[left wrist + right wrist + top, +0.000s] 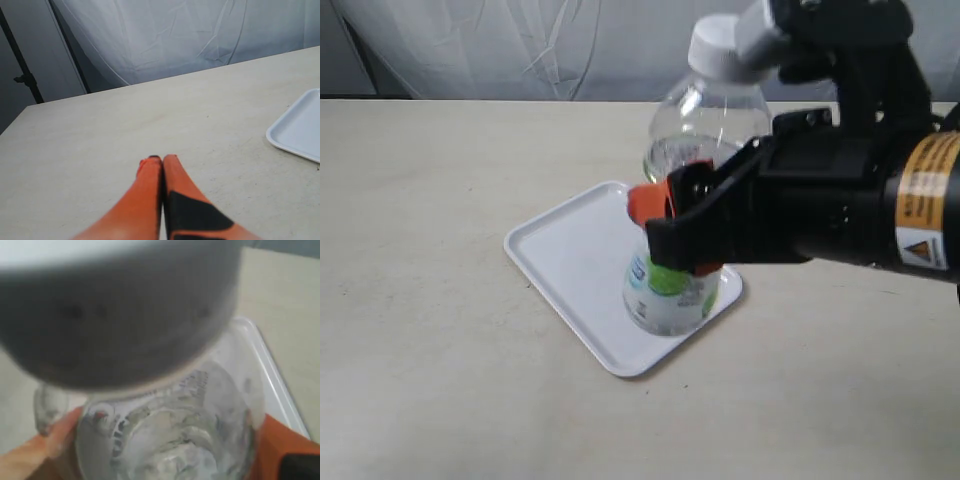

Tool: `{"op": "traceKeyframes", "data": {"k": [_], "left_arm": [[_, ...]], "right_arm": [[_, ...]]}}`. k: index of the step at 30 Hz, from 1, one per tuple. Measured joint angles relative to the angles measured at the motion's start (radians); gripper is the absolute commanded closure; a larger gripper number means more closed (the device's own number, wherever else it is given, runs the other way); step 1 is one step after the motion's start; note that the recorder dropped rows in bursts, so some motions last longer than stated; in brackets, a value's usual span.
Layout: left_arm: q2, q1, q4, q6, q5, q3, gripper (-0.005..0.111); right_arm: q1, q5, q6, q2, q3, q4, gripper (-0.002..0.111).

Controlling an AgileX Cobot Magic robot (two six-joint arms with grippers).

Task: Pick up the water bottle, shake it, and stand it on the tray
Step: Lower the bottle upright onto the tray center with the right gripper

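The clear water bottle (pixel 705 125) with its white cap (pixel 717 46) is held upright, leaning slightly, over the white tray (pixel 570 245). Its labelled base (pixel 665 295) is at the tray's near right corner; I cannot tell if it touches. My right gripper (pixel 670 225) is shut on the bottle's middle, orange fingers on both sides. From the right wrist camera the cap (pixel 115 305) fills the top, the bottle body (pixel 170 435) sits between orange fingers (pixel 35 455), and the tray (pixel 272 375) lies beneath. My left gripper (pixel 161 160) is shut and empty over bare table, the tray's corner (pixel 300 127) off to one side.
A pale beige table (pixel 420 200) stretches around the tray, with a white curtain (pixel 520 40) behind its far edge. A dark stand (pixel 22 77) rises past the table's corner in the left wrist view.
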Motion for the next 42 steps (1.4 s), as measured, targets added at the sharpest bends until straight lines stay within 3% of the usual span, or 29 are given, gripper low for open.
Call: {"op": "traceKeyframes", "data": {"k": [3, 9, 15, 20, 24, 27, 32, 34, 40, 42], "left_arm": [[0.000, 0.000, 0.000, 0.000, 0.000, 0.000, 0.106], [0.000, 0.000, 0.000, 0.000, 0.000, 0.000, 0.106], [0.000, 0.000, 0.000, 0.000, 0.000, 0.000, 0.106], [0.000, 0.000, 0.000, 0.000, 0.000, 0.000, 0.106], [0.000, 0.000, 0.000, 0.000, 0.000, 0.000, 0.106], [0.000, 0.000, 0.000, 0.000, 0.000, 0.000, 0.106], [0.000, 0.000, 0.000, 0.000, 0.000, 0.000, 0.106], [0.000, 0.000, 0.000, 0.000, 0.000, 0.000, 0.106], [0.000, 0.000, 0.000, 0.000, 0.000, 0.000, 0.106], [0.000, 0.000, 0.000, 0.000, 0.000, 0.000, 0.106]], "right_arm": [[0.002, -0.036, -0.009, -0.008, -0.009, -0.005, 0.109], [0.006, 0.128, -0.007, 0.120, 0.055, -0.037, 0.109], [-0.016, -0.170, 0.047, 0.161, 0.036, -0.292, 0.109], [-0.131, -0.275, 0.232, 0.276, 0.025, -0.419, 0.109], [-0.207, -0.453, 0.232, 0.385, 0.022, -0.430, 0.109], [-0.230, -0.515, 0.075, 0.470, 0.004, -0.342, 0.109], [-0.233, -0.700, -0.425, 0.589, 0.002, 0.154, 0.109], [-0.233, -0.731, -0.537, 0.639, -0.004, 0.281, 0.109], [-0.235, -0.743, -0.606, 0.716, -0.007, 0.367, 0.109], [-0.235, -0.743, -0.607, 0.716, -0.007, 0.384, 0.103]]}}
